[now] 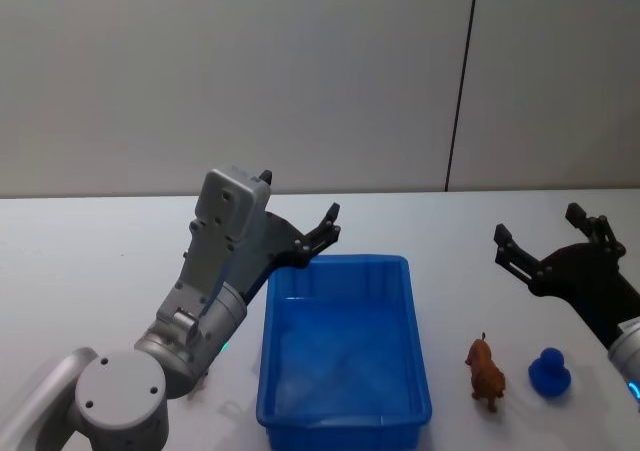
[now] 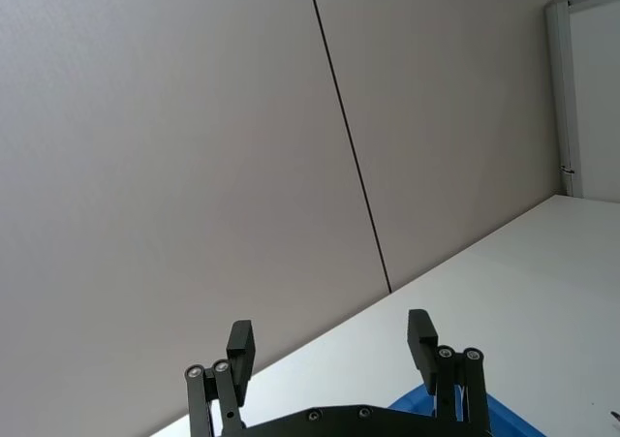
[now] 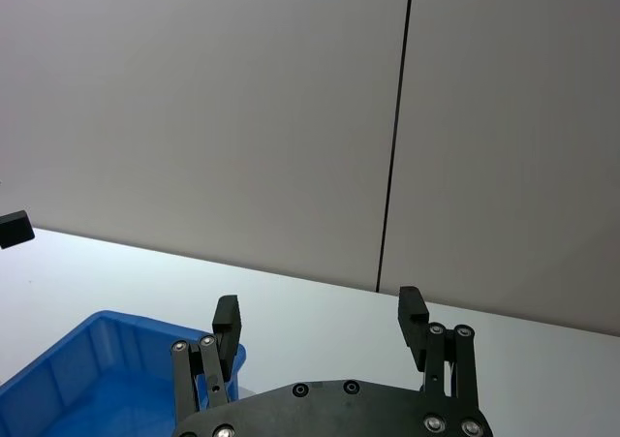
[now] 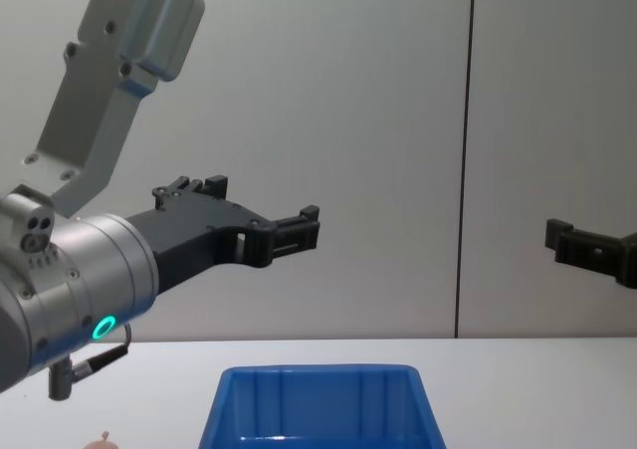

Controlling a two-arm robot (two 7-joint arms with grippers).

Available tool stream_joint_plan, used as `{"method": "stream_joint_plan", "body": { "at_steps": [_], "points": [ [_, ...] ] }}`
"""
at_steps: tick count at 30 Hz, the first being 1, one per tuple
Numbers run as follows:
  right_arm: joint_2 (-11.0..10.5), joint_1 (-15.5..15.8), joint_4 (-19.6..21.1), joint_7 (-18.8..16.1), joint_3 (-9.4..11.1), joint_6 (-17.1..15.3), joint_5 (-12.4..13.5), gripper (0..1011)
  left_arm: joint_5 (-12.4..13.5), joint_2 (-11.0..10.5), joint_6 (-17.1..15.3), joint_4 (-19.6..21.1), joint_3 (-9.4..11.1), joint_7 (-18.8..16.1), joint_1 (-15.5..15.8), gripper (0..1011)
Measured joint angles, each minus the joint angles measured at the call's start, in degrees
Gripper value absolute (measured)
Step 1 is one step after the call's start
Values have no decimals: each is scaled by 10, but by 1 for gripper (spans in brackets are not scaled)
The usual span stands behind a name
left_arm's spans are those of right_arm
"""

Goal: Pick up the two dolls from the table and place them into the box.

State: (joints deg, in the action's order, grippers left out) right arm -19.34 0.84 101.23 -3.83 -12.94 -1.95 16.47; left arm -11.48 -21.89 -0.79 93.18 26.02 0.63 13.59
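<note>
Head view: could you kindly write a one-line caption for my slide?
Left gripper and right gripper hover with open jaws over the table; the blue box sits empty, a brown toy animal beside it.

A plain pale grey wall (image 1: 250, 71) spans the far side, evenly lit. A thin dark vertical seam (image 1: 462, 81) divides it into panels, right of centre. Its foot meets the far edge of the white matte surface (image 1: 100, 261). The left wrist view shows a white upright frame (image 2: 564, 88) at the wall's end.
</note>
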Motion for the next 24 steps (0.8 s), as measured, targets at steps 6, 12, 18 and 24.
{"method": "stream_joint_plan", "body": {
  "at_steps": [6, 12, 18, 24],
  "points": [
    [0, 0, 0, 0, 0, 0, 0, 1001, 0, 0, 0, 0, 0, 0, 0, 1001],
    [0, 0, 0, 0, 0, 0, 0, 1001, 0, 0, 0, 0, 0, 0, 0, 1001],
    [0, 0, 0, 0, 0, 0, 0, 1001, 0, 0, 0, 0, 0, 0, 0, 1001],
    [0, 0, 0, 0, 0, 0, 0, 1001, 0, 0, 0, 0, 0, 0, 0, 1001]
  ]
}}
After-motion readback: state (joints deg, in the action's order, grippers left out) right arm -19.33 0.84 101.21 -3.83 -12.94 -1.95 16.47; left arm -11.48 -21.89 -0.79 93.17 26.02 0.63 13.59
